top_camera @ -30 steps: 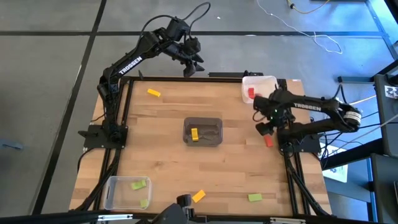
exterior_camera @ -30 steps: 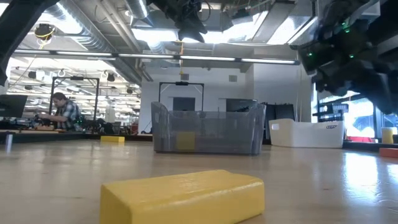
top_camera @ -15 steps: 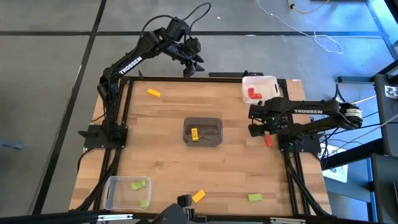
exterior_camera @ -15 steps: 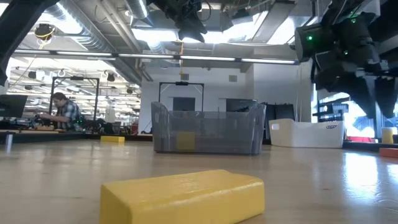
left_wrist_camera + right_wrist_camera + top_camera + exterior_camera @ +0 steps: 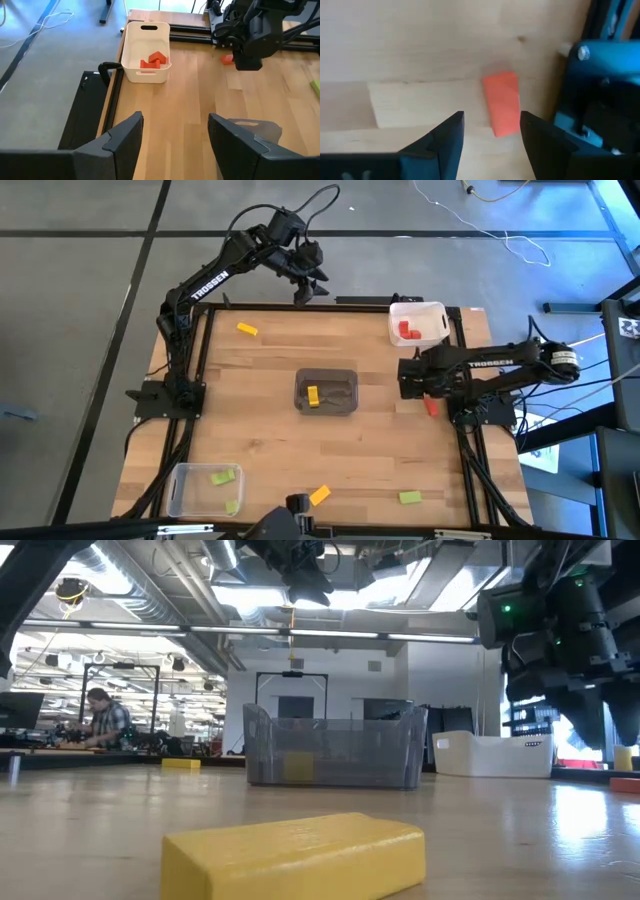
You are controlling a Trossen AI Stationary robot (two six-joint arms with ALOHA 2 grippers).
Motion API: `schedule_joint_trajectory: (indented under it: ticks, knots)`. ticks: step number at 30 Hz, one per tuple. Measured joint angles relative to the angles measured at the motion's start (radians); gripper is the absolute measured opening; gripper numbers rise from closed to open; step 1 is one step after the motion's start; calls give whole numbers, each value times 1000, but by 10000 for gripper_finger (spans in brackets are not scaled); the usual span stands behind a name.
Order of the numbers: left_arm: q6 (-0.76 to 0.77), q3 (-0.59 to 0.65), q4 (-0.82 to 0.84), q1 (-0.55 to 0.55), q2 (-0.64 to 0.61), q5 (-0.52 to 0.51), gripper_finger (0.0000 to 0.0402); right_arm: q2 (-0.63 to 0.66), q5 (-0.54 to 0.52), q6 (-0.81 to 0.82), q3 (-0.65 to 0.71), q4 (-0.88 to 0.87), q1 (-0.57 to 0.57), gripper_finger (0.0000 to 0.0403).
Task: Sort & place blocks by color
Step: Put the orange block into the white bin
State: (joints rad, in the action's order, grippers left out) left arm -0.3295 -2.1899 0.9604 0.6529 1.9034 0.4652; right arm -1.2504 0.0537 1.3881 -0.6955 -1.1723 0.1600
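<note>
The red block (image 5: 432, 407) on the table, close to the right edge beside the right arm's base, is what's being gone after now. In the right wrist view it (image 5: 502, 102) lies flat on the wood, straight ahead between the two spread fingers, not touched yet. Compared with a second ago, the right gripper (image 5: 409, 377) has been pulled leftward and swung round, away from the white bin, and is now held over the table just left of and slightly beyond that block. So it looks like one drop-off has been finished and the next pick-up is being lined up; nothing is carried at the moment.

The left gripper (image 5: 303, 289) is parked past the far edge of the table, fingers apart, nothing held, and no change is seen there.

Bins, for the record:
- The white bin (image 5: 432, 311) at the far right corner has red blocks (image 5: 154, 60) in it, at least two by the look of the left wrist view.
- The grey bin (image 5: 340, 375) in the middle holds one yellow block (image 5: 313, 395).
- The clear bin (image 5: 178, 490) at the near left corner holds two green blocks (image 5: 222, 476).

Still loose on the table: a yellow block (image 5: 247, 329) far left, another yellow one (image 5: 319, 495) at the near edge, and a green one (image 5: 410, 498) near right. So roughly half the sorting is left, judging by that.
</note>
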Motion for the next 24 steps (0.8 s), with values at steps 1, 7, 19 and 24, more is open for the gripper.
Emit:
schedule_joint_trajectory:
  ticks: [1, 7, 19, 24]
  knots:
    - [0, 0, 0, 0, 0, 0, 214, -7, 16, 19, 2, -3, 0, 194]
    - [-20, 0, 0, 0, 0, 0, 214, -76, 44, 76, 17, 32, -22, 194]
    - [-48, 0, 0, 0, 0, 0, 214, -237, -13, 73, 18, 77, -22, 194]
    - [-49, 0, 0, 0, 0, 0, 214, -298, -21, 71, 14, 126, -22, 194]
